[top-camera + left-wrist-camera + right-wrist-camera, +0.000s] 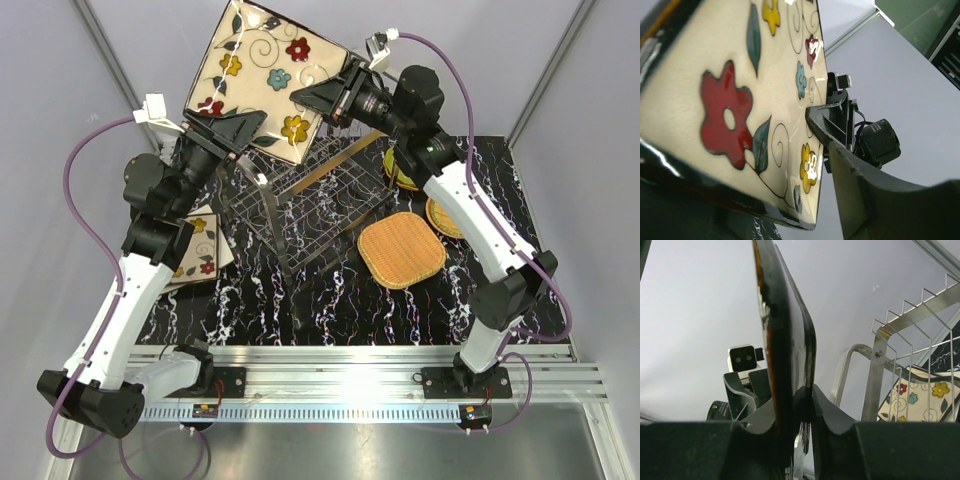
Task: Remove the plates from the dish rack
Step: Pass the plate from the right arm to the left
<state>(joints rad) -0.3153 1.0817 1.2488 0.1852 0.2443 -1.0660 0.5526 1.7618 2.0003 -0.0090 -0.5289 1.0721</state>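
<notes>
Flowered plate (262, 75) (large, cream, square) is held up off the table, tilted, over the far-left end of the dish rack (310, 200). In the right wrist view it stands apart from the rack's wires.

Right fingers (835, 415) pinch the plate's right edge. That wrist view shows the dark rim edge-on, clamped between the 2 of them.

Left fingers (225, 130) are at the plate's near-left edge. Both fingers show in the left wrist view, 1 on each side of the plate. They stand spread around the rim and do not pinch it yet.

The rack stands on the black marbled table (330, 300).

Lying on the table:
- second flowered plate (200, 250), left of the rack, partly under the left arm
- wicker plate (400, 250), flat, right of the rack on the near side
- second wicker plate (445, 215), just behind it, partly under the right arm
- yellow-green plate (398, 172), by the rack's far-right corner, mostly hidden
</notes>
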